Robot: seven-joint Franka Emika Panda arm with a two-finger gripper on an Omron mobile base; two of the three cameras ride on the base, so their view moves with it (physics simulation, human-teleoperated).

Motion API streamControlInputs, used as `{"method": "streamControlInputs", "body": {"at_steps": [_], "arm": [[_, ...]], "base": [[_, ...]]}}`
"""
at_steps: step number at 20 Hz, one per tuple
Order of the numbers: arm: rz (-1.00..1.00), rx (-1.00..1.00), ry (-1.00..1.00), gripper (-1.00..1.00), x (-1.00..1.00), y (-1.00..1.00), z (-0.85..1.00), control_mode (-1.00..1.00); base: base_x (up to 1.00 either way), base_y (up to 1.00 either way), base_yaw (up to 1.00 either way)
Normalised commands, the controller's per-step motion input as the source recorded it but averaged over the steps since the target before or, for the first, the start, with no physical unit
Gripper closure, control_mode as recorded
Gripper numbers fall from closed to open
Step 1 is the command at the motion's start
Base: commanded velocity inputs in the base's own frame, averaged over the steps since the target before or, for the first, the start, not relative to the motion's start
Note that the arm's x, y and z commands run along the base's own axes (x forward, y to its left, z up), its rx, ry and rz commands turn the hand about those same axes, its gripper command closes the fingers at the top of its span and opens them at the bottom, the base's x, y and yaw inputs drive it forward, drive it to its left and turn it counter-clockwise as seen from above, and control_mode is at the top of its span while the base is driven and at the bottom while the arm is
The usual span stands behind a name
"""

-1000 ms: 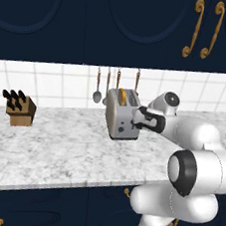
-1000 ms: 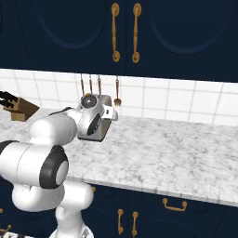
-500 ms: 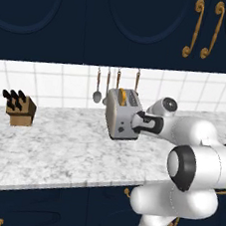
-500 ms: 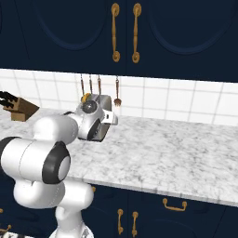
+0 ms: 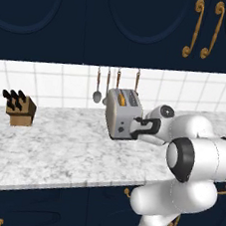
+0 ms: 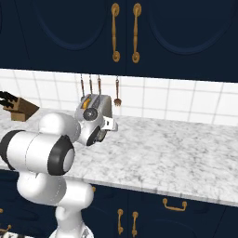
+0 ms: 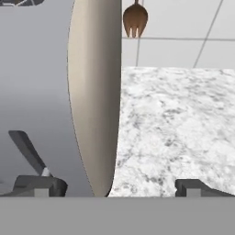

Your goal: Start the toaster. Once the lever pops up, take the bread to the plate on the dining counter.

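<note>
The silver-grey toaster [image 5: 121,115] stands at the back of the marbled worktop, under the hanging utensils. The bread [image 5: 121,99] sits in a slot, its golden crust showing at the top. My gripper [image 5: 135,128] is open at the toaster's right front corner, one finger in front of the narrow face and the other beside the long wall. In the hand view the toaster [image 7: 41,87] fills the left, its corner between my fingertips [image 7: 40,185]. A dark slanted bar [image 7: 26,149] shows on the grey face; I cannot tell if it is the lever. In the right base view the hand hides most of the toaster [image 6: 98,103]. The plate and the dining counter are out of view.
A wooden knife block [image 5: 19,109] stands far left on the worktop [image 5: 55,148]. Spoons and a wooden fork [image 7: 135,19] hang on the tiled wall behind the toaster. Navy cabinets with brass handles [image 5: 196,28] hang overhead. The worktop stretches bare to the right [image 6: 176,148].
The hand has moved down along the toaster's front corner. The jaws stay wide open; the toaster has not moved, but the bread has sunk into its slot.
</note>
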Motion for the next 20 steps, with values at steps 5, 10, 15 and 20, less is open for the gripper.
{"method": "streamControlInputs", "body": {"at_steps": [5, 10, 15, 20], "arm": [[0.0, 0.0, 0.0, -1.0, 0.0, 0.0, -0.27, -1.0], [0.0, 0.0, 0.0, -1.0, 0.0, 0.0, 0.0, -1.0], [0.0, 0.0, -0.02, -1.0, 0.0, 0.0, 0.0, -1.0], [0.0, 0.0, -0.02, -1.0, -0.22, 0.0, 0.37, -1.0]], "base": [[0.0, 0.0, 0.0], [0.0, 0.0, 0.0], [0.0, 0.0, 0.0], [0.0, 0.0, 0.0]]}}
